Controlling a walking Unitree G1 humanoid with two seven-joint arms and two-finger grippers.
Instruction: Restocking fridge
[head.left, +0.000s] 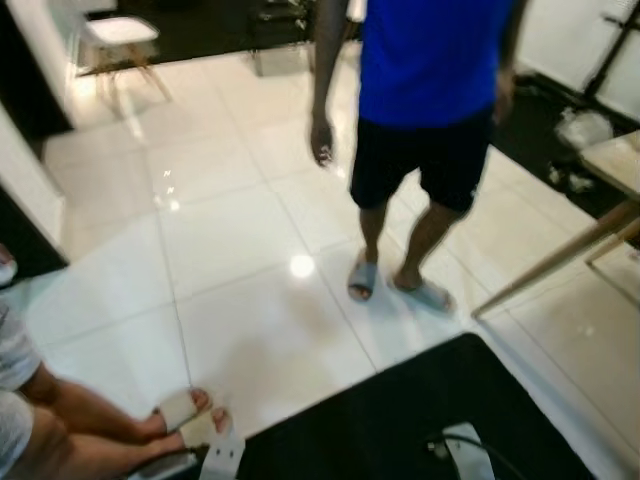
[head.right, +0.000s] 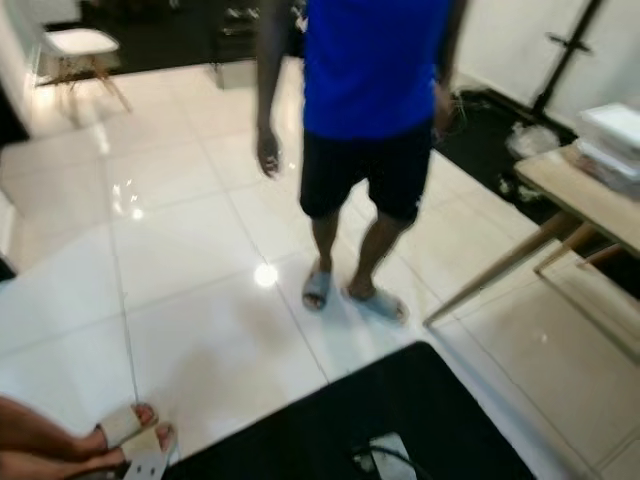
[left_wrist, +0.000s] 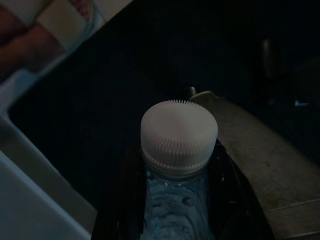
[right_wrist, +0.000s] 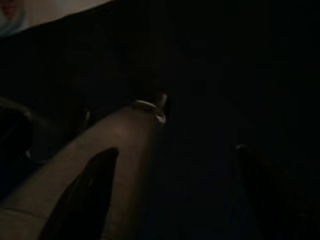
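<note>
— Where's the bottle?
— The water bottle (left_wrist: 176, 200), white-capped, sits clamped between the left end effector (left_wrist: 175, 220) fingers, low over a black mat (head.left: 420, 420).
— And the right end effector (right_wrist: 175, 195)?
— Fingers spread apart, holding nothing. A person in blue (head.left: 430, 60) stands a short way ahead.

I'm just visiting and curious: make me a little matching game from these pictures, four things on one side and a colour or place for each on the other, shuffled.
Things:
1. bottle cap
2. standing person's shirt
3. chair
4. mat

Descriptions:
A. black, on the floor nearest the robot
B. bright blue
C. white and ribbed, on the bottle in the left tool
D. white seat on wooden legs, far back on the left

Pairs: 1-C, 2-B, 3-D, 4-A
</note>
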